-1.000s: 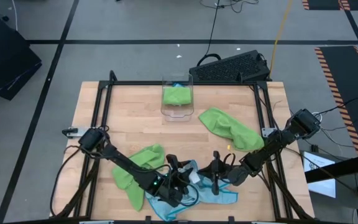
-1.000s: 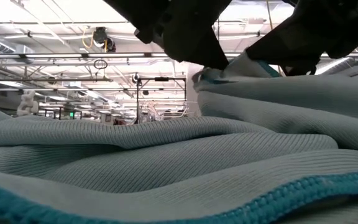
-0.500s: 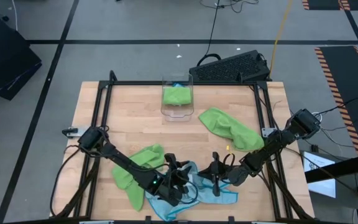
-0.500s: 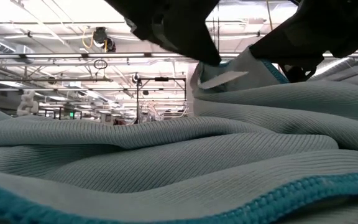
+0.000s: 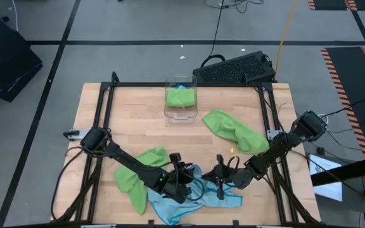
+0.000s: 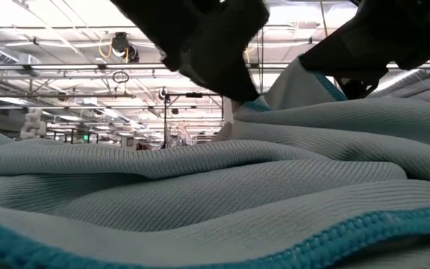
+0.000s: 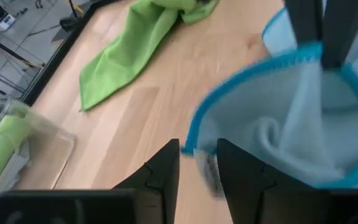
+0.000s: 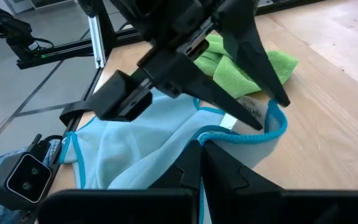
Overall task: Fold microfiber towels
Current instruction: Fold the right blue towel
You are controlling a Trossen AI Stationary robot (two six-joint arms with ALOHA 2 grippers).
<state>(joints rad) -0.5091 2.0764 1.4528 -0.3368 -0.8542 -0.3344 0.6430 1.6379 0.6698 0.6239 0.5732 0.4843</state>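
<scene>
A light blue towel with a teal hem lies crumpled near the table's front edge and fills the low view. Part of its hem is raised between my two grippers. My left gripper reaches in from the left and is partly open at that hem by a white tag. My right gripper comes from the right and is shut on the same hem a little farther along. Lime green towels lie at the near left and at the right. Another green towel sits in the bin. My left gripper is at the blue towel's teal hem with its two fingers apart, right by the white tag. The fingers slant down from the table's left. The hem there is held off the table; the towel's body lies below. My right gripper holds the teal hem between its shut fingers, which come almost level from the table's right. The hem is lifted and curls in a slack loop toward my left gripper. The rest of the towel rests on the table.
A clear plastic bin stands at the far middle. A black frame rail runs around the tabletop. A dark keyboard lies beyond the far edge. Bare wood shows between the bin and the towels.
My left gripper has turned at the wrist and come in over the raised hem. In the low view it now covers the white tag that showed half a second ago. My right gripper has kept the hem up.
</scene>
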